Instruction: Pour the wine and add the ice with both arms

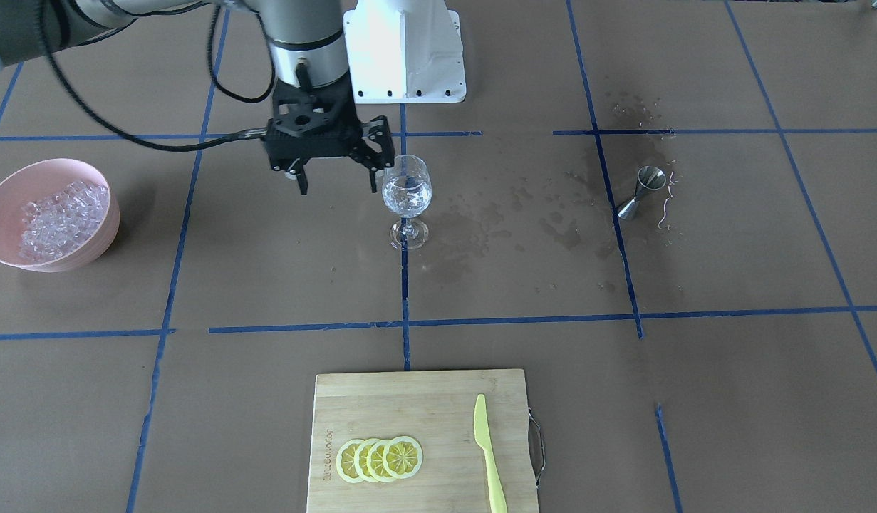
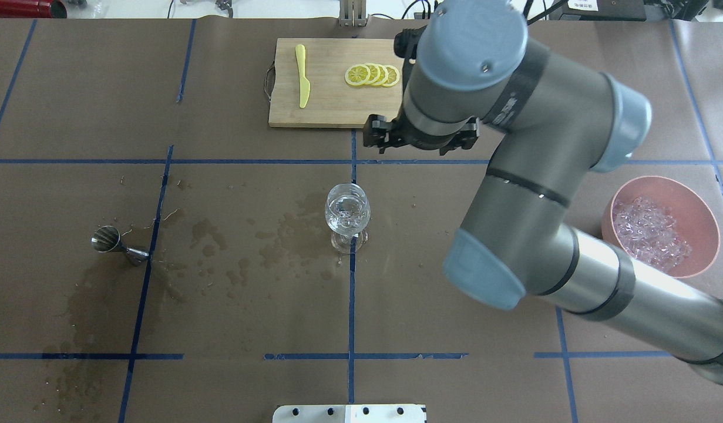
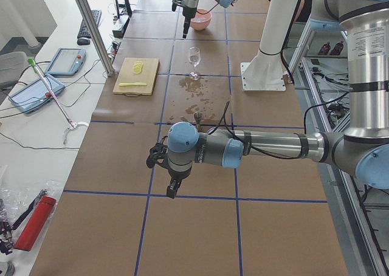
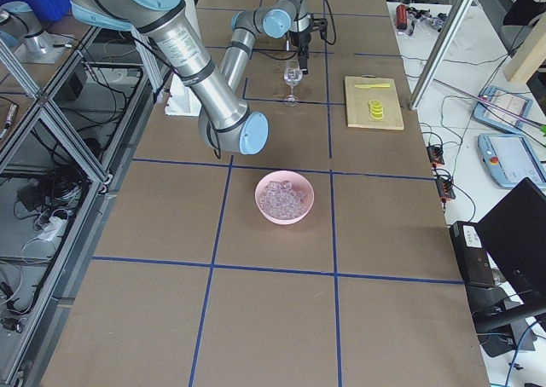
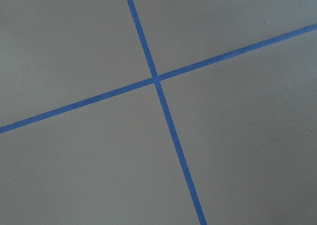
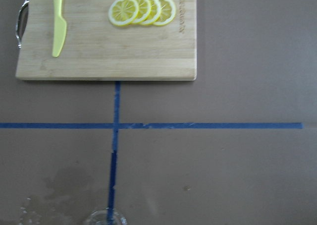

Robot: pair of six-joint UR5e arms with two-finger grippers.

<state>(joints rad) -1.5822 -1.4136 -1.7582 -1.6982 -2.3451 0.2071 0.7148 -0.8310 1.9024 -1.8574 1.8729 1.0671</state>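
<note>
Exterior front-facing: right end effector (image 1: 338,184) spread, empty, at the glass's (image 1: 407,189) nine o'clock; left end effector (image 3: 172,191), cannot tell. Step?
— Withdrawing, likely; the ice (image 1: 59,217) is already in the glass, so back away

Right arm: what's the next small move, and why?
Probably withdraw the right gripper, as the ice is already in the glass. Its jaws are open and empty beside the wine glass. The jigger lies tipped near wet spills, so pouring looks done.
</note>
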